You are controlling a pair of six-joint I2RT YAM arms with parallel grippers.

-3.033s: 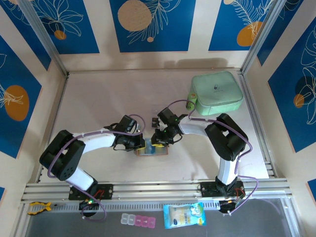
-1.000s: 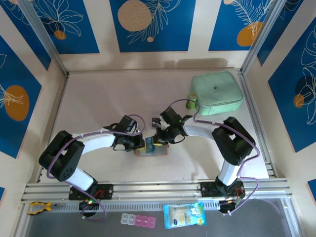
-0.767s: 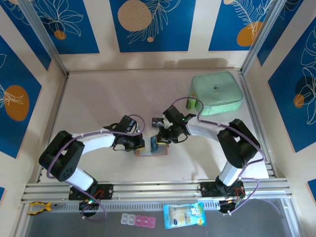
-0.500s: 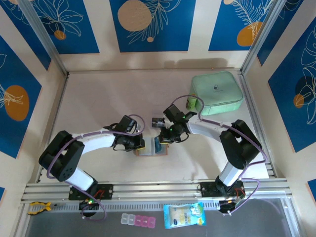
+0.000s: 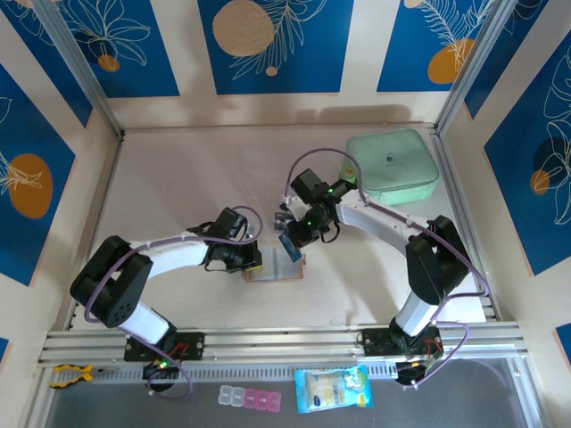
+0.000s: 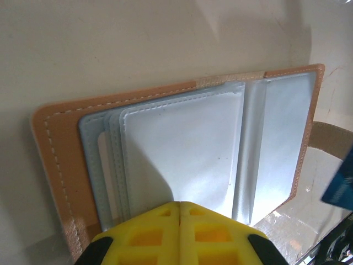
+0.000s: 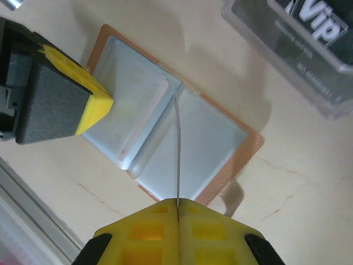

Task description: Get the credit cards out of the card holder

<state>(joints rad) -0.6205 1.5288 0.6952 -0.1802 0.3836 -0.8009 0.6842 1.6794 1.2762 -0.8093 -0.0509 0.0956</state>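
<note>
So at this point the card holder [image 7: 212, 146] was lying open and flat on the bench [image 7: 287, 182], grey pockets facing up, right between the two arms. The left end effector [image 6: 179, 212] had its fingers pinched fully together with nothing between them, tips planted on the left-hand stack of pockets. Pretty sure that was just a hold-down, so the little wallet wouldn't get dragged along or flip shut while the other arm pulled.

The right end effector [image 7: 177, 212] was clamped on a blue credit card [image 6: 342, 185], pinching it by one end. From its own wrist camera you only saw the card edge-on, a thin line running out over the holder's spine. In the overhead view it hung just above and past the far edge of the holder, and it looked clear of the pockets as far as I could tell. Gripping it by the end makes sense, since that's the only bit that sticks out of a sleeve.

A dark plastic case with "Vip" print [image 7: 298, 33] lay flat on the bench near the holder's far side, so I'd guess that's the drop spot. I couldn't tell if the pockets held more cards.
</note>
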